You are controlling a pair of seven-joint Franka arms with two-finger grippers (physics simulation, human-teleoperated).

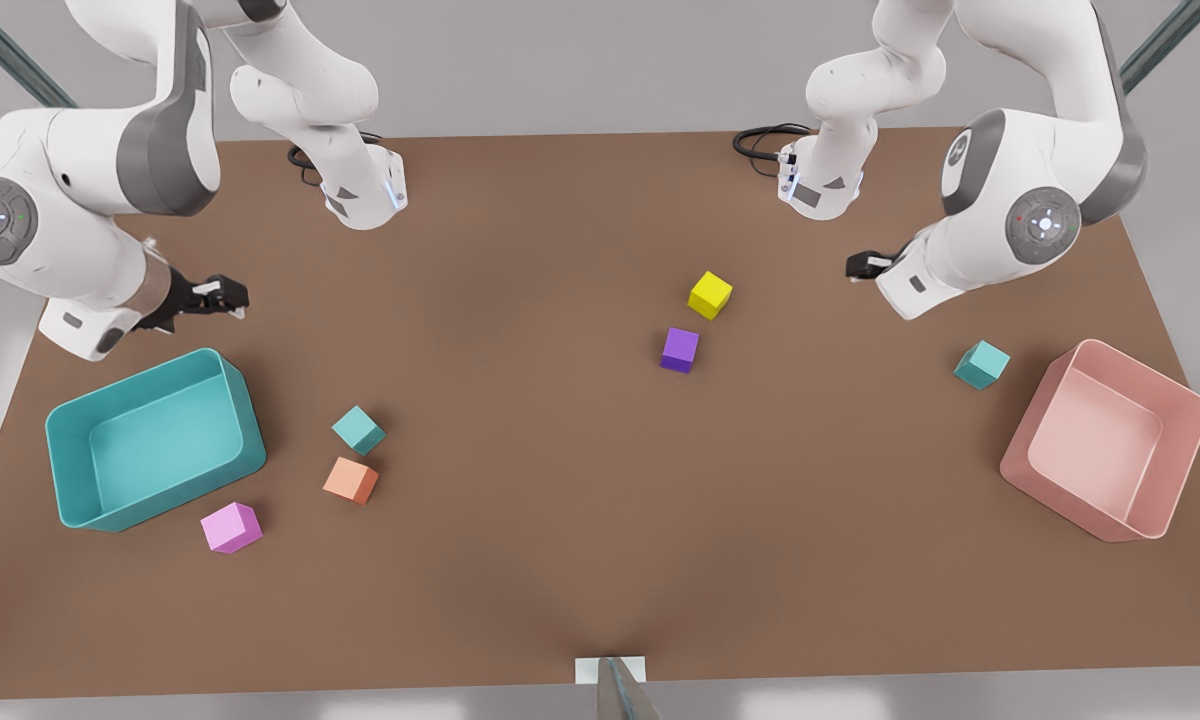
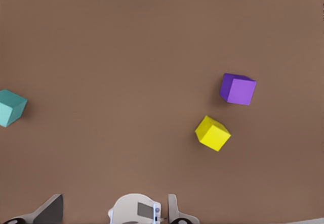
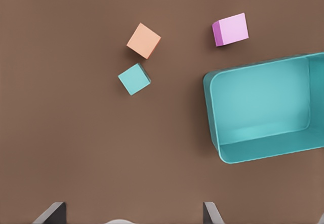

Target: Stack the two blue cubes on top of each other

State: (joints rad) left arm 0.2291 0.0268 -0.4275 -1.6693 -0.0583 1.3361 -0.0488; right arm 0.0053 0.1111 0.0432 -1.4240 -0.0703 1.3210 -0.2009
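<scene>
Right wrist view: the right gripper [image 3: 132, 211] was spread, first blue cube [image 3: 134, 79] ahead across bare table [image 3: 76, 148]. The left gripper [image 2: 112, 206] was spread too, second blue cube [image 2: 10, 107] wide of its jaws.

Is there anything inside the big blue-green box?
Empty. The teal bin shows only its bare floor in the front and right wrist views; every cube sits outside on the table.

1. Two teal cubes: one [image 1: 359, 430] at the front view's left, one [image 1: 981, 364] at its right.
2. One yellow cube [image 1: 710, 295].
3. One purple cube [image 1: 680, 350].
4. One orange cube [image 1: 351, 481].
5. One pink cube [image 1: 231, 527].
6. Two bins: one teal bin [image 1: 75, 470], one pink bin [image 1: 1185, 395].
7. Two robot arms.
</scene>
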